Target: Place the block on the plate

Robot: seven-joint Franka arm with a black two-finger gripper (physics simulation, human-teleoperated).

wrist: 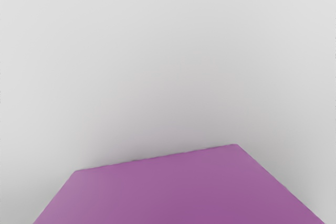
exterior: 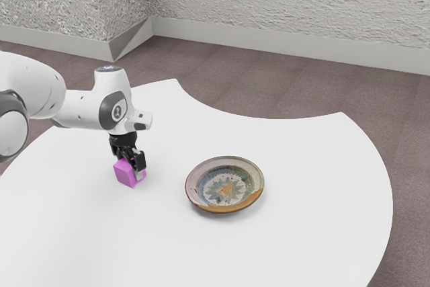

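Pink block [exterior: 125,174] is right under my pincer [exterior: 132,163], low at the table [exterior: 302,173], placed for gripping. Can't tell how wide the pincer is or if it has hold. Plate [exterior: 226,188] is apart from it, toward the exterior view's right, face up, so ready to receive.

No text, label, brand or number could be read in either view; the small round mark [exterior: 117,111] on the arm's [exterior: 84,109] dark side was illegible.
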